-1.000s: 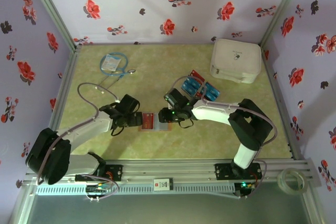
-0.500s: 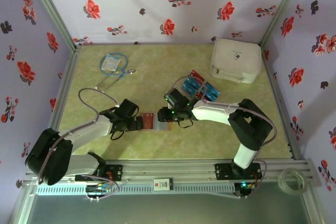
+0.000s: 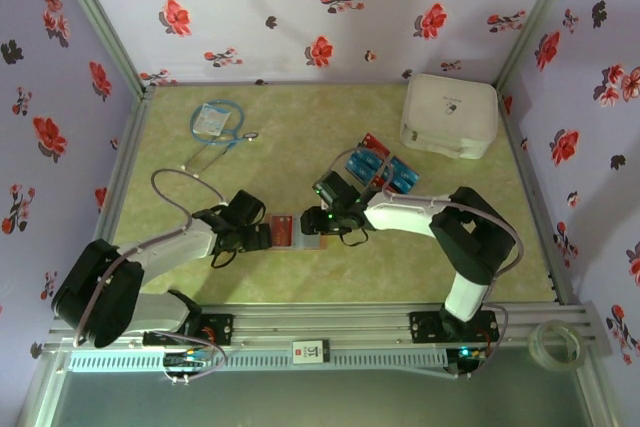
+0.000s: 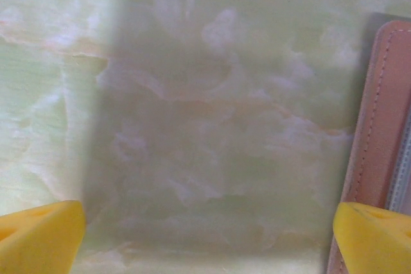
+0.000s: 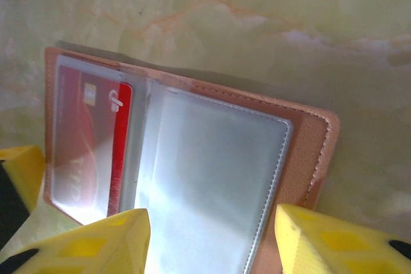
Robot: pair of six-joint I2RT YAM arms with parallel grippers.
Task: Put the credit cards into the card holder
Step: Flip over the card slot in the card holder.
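Note:
The brown card holder lies open on the table between both grippers. A red credit card sits under its left clear sleeve; the right sleeve holds nothing. My right gripper hangs open over the right sleeve, one yellow fingertip on each side. At the holder's left edge my left gripper is open over bare table. Loose credit cards, red and blue, lie in a cluster behind the right gripper.
The big white case stands at the back right. A blue-and-white packet with a stethoscope lies at the back left. Flowered walls enclose the table on three sides.
My left gripper has shifted slightly down and toward the holder's left edge. The right gripper and the holder have hardly moved.

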